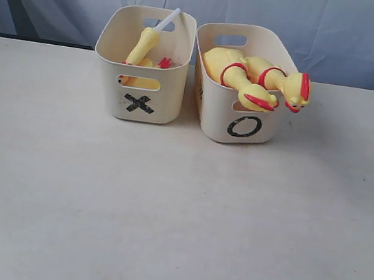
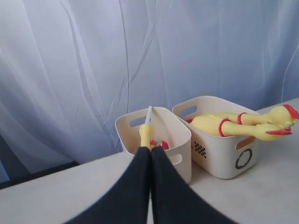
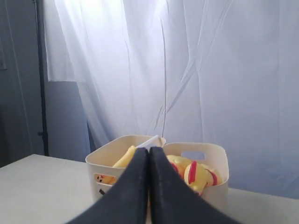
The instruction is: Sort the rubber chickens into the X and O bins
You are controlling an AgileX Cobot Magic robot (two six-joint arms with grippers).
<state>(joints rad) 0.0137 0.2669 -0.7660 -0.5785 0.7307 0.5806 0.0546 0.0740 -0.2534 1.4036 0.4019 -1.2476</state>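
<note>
A black X is taped on the front wall of the X bin, and a black O on the O bin, which stands just beside it at its 3 o'clock. Both sit on the pale table, at about 12 o'clock from its middle.

A slim chicken stands neck-up in the X bin beside a white stick that leans toward 1 o'clock. Two fat chickens fill the O bin, their heads hanging over its front rim toward 4 o'clock.

The left wrist view shows a black-and-white checkered patch on the O bin's side wall. No writing on it can be read.

Only the wrist views show the arms. The left gripper has its dark fingers pressed together on nothing, and so does the right gripper. A white curtain hangs behind.
</note>
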